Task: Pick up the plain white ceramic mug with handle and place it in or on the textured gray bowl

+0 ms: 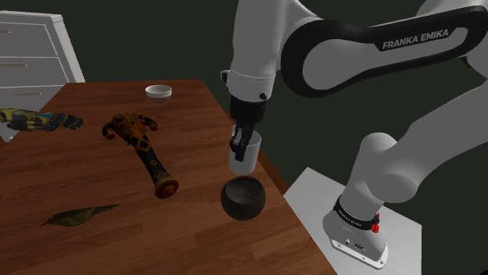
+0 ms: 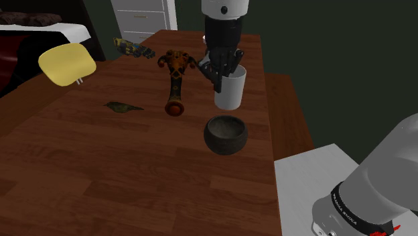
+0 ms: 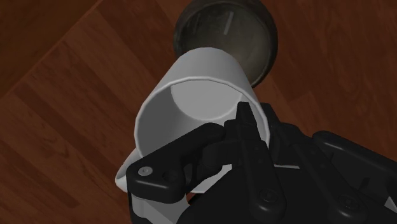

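Near the bench [image 1: 188, 234] edge, the end effector [image 1: 237, 145] pinches the white mug [image 1: 245, 156] above the gray bowl [image 1: 242, 199]. Released off-centre, it could tip out.

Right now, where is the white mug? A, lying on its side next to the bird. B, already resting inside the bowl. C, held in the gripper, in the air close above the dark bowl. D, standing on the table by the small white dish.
C: the gripper clasps the white mug at its rim, and the mug hangs clear of the table, close above the dark bowl without touching it.
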Robot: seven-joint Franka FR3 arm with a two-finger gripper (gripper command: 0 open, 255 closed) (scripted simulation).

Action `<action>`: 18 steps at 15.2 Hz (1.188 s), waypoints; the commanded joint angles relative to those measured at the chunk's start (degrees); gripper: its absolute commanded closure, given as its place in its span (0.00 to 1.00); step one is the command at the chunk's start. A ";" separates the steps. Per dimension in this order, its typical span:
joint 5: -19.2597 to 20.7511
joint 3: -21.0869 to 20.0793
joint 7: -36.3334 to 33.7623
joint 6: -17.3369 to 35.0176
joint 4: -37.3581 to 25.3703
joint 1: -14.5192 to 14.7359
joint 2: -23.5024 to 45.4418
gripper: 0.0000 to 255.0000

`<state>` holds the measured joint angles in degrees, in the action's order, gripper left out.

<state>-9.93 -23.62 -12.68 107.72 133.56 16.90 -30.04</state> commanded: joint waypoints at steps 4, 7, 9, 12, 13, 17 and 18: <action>-0.42 -0.55 0.03 3.82 3.62 0.21 0.17 1.00; -0.60 -0.99 -0.04 6.24 5.55 0.28 0.67 1.00; -0.71 -1.30 -0.11 7.89 6.79 0.31 1.08 1.00; -0.85 -1.76 -0.22 10.25 8.47 0.33 1.77 1.00; -0.85 -1.76 -0.22 10.25 8.48 0.33 1.76 1.00; -0.85 -1.76 -0.22 10.25 8.47 0.33 1.77 1.00; -0.85 -1.76 -0.22 10.25 8.47 0.33 1.77 1.00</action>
<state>-10.78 -25.38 -12.89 117.95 142.03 17.23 -28.27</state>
